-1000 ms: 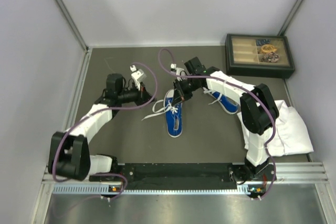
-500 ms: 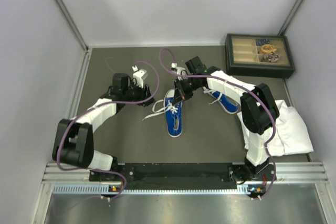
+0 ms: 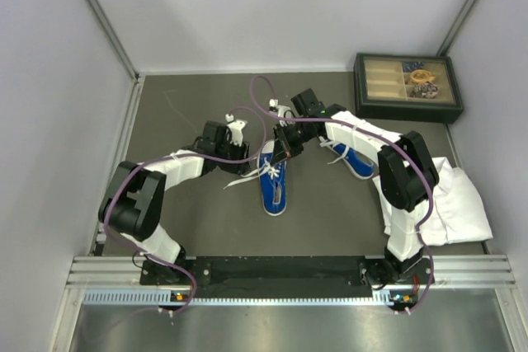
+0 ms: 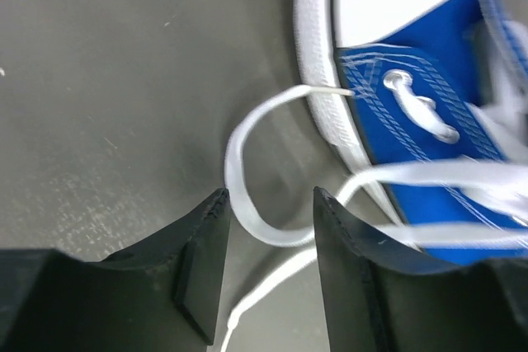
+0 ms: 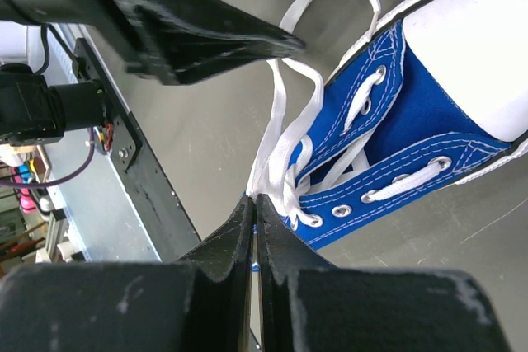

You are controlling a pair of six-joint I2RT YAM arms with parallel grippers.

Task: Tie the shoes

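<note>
Centre shoe [image 3: 274,183]: mid-table, between both arms.
Second shoe [image 3: 353,160]: right of it, partly under right arm.
Laces [image 3: 242,176]: trailing left of centre shoe; one loop lies between the left gripper [image 4: 271,204] fingers.
Cloth [image 3: 458,199]: right edge.
Box [image 3: 407,86]: far right corner.

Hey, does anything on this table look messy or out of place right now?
Yes. The centre shoe is untied, its laces pinched in the right gripper and hanging out to the left. The second shoe lies apart at an angle, partly under the right arm. A white cloth sits crumpled at the table's right edge.
</note>
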